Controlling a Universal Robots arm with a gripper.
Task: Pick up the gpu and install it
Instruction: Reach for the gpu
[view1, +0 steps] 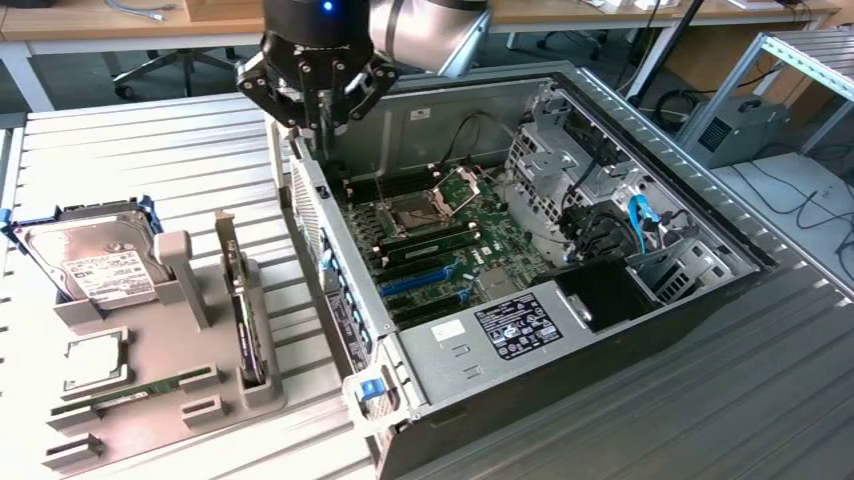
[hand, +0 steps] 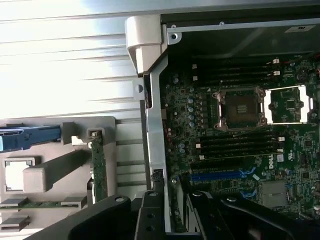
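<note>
Exterior view: I see the gpu (view1: 244, 312), slim and dark, on edge in the holder (view1: 154, 345); the claw's (view1: 320, 122) grip I cannot tell.

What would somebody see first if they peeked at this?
The big open computer case, lying on its side at the middle of the exterior view, with its green motherboard showing. The robot's black gripper hangs over one edge of the case, and on the exterior view's left a grey holder holds the gpu standing on edge beside a hard drive.
</note>
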